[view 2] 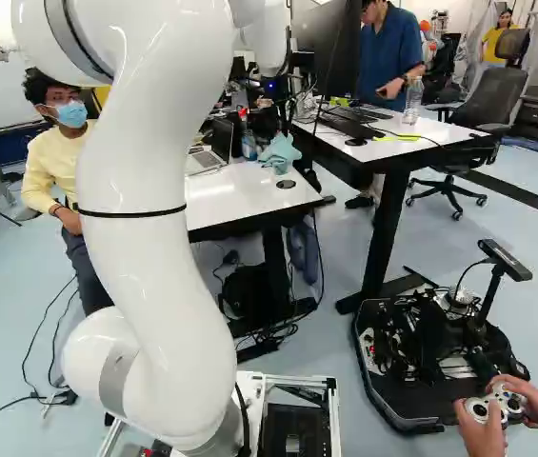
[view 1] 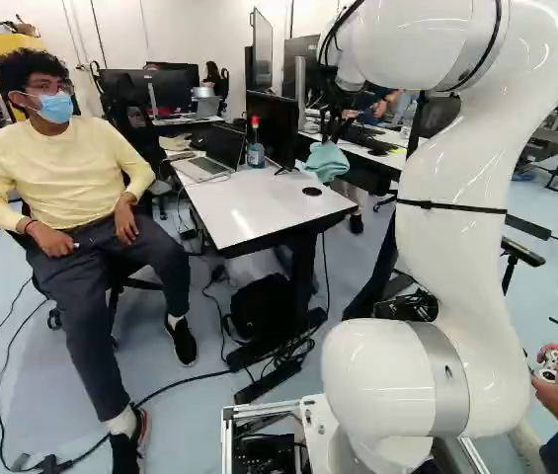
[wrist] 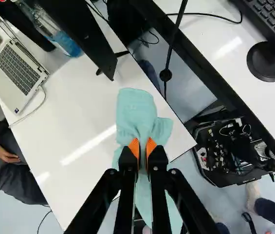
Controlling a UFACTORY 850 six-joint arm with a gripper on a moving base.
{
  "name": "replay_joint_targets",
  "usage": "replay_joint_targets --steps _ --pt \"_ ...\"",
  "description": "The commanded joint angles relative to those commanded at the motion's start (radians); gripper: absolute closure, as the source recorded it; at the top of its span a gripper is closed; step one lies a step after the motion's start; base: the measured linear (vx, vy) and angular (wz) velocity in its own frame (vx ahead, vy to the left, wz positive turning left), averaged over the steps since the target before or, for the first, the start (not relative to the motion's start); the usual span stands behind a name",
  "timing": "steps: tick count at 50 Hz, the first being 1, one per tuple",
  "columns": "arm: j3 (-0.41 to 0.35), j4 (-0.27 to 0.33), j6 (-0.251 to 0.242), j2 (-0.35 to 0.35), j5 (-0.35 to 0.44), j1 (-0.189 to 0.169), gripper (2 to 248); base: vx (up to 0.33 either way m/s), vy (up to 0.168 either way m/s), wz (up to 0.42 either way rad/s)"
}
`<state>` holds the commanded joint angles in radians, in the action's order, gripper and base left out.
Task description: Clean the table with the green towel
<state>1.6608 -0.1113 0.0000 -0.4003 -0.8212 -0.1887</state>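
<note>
Pale green cloth towel (view 1: 328, 163) over the edge of the white rectangular table (view 1: 259, 209)! Left to right on that table: open silver laptop (view 1: 199, 169), clear bottle with blue liquid (view 1: 256, 155), black monitor (view 1: 275, 123); above it, black two-fingered gripper (view 1: 332, 128), orange pads (wrist: 134, 146) clamped on the towel.

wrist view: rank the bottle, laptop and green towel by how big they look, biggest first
1. Green towel, though held up close to the camera
2. Laptop
3. Bottle, narrow and clearly smallest
</note>
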Motion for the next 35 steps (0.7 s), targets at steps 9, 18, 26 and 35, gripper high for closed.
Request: replay_joint_targets --steps 9,18,26,35 --pt "0.0 0.0 0.0 0.0 0.0 0.0 211 0.0 0.0 0.0" --pt "0.0 0.0 0.0 0.0 0.0 0.0 210 0.0 0.0 0.0" --pt "0.0 0.0 0.0 0.0 0.0 0.0 183 0.0 0.0 0.0" --pt "0.0 0.0 0.0 0.0 0.0 0.0 115 0.0 0.0 0.0"
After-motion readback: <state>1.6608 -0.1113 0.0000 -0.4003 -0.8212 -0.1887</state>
